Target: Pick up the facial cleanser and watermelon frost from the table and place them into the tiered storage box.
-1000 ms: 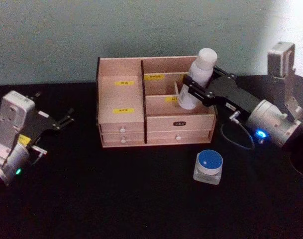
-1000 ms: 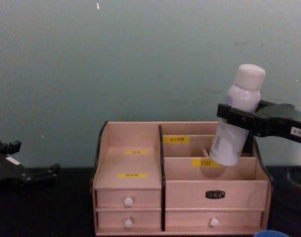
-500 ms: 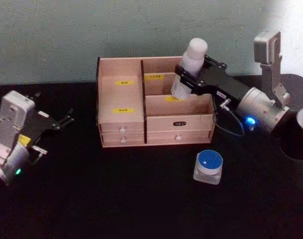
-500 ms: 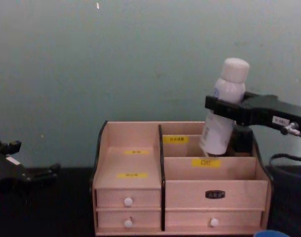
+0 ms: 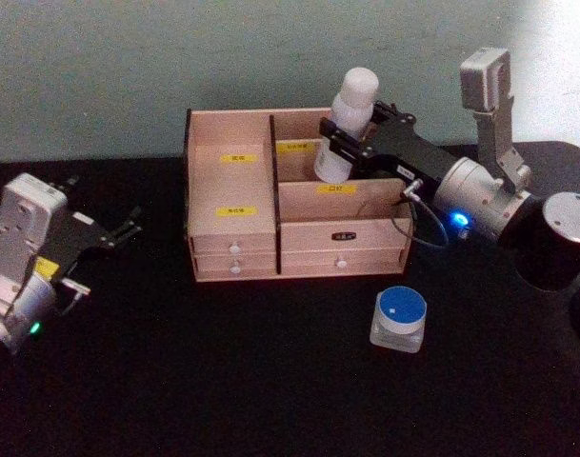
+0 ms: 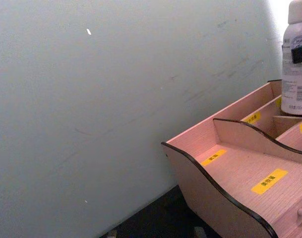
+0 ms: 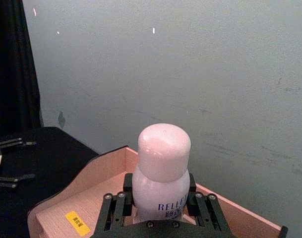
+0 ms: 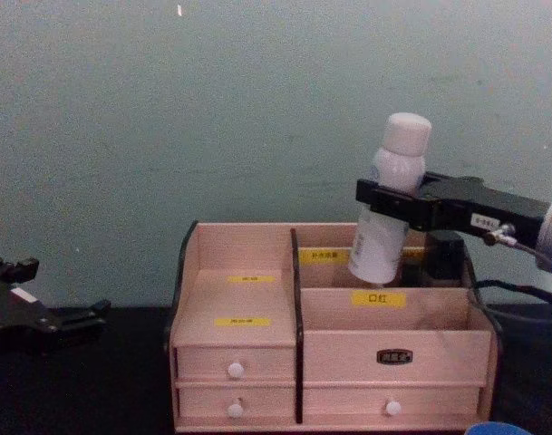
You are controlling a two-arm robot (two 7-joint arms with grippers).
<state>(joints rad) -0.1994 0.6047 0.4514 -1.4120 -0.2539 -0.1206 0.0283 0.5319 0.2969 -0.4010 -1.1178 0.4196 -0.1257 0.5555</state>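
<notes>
**One bottle over the box, one jar yet to fetch**

Nearest me, in front of the tiered storage box (image 5: 229, 188) and towards its right end, the watermelon frost (image 5: 400, 319) sits untouched on the black table (image 5: 223, 381). It is a squat, clear-walled little jar with a round blue lid, and by my reckoning it is the half of the job not yet started.

Off to the box's left, well apart from it, my left gripper (image 5: 128, 228) is parked low over the table with its fingers spread and nothing between them.

The box itself is pale, smooth wood with dark curved side edges, yellow labels on its stepped trays and white knobs on the drawer fronts. Its open compartments look bare, save for a dark object at the right end of the rear one.

Farthest back, over the box's rear right compartment, my right gripper (image 5: 347, 152) is clamped on the facial cleanser (image 5: 351, 114), black fingers round the middle of its body. The bottle is glossy white plastic, cylindrical, with a narrower neck and a rounded cap. It leans a little, cap tipped towards the box's right end, base at about the level of the compartment rim. I cannot tell whether the base touches anything; I judge it not yet set down, so lowering and letting go remain.
</notes>
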